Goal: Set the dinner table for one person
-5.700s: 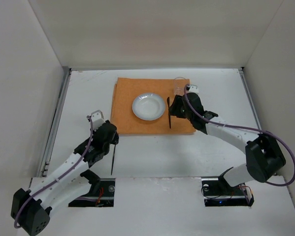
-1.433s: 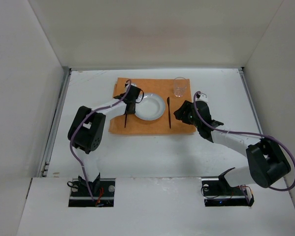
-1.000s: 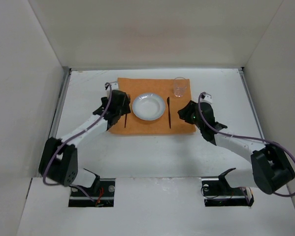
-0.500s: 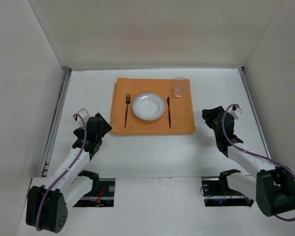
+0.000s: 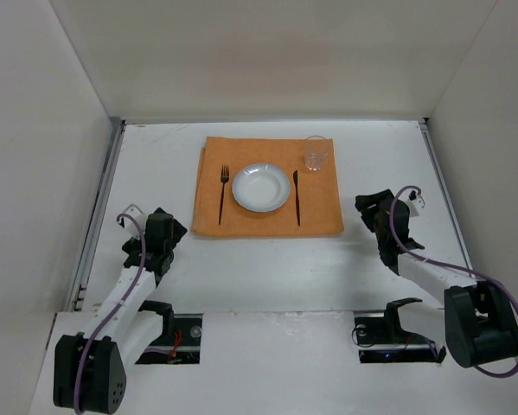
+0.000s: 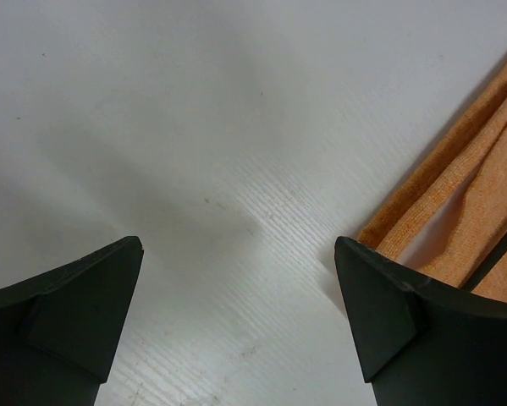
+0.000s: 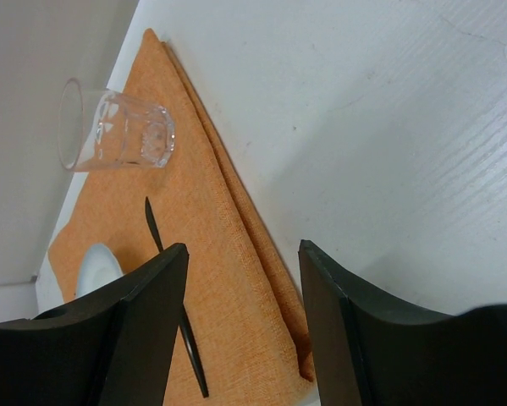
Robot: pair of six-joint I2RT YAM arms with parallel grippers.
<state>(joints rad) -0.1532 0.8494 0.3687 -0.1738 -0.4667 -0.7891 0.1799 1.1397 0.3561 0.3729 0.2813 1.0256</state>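
There is one dinner table and one orange cloth mat, lying far and central. The mat carries one white plate, one fork to its left, one knife to its right, and one clear glass at the far right corner. There are two arms at the near edge: the left arm and the right arm.

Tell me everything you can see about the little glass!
The glass is small and clear, with a round open rim and a thick base that looks faceted. It seems empty. It stands upright on the far right corner of the orange cloth mat, a little beyond the tip of the dark knife and apart from it. Only the mat touches it.
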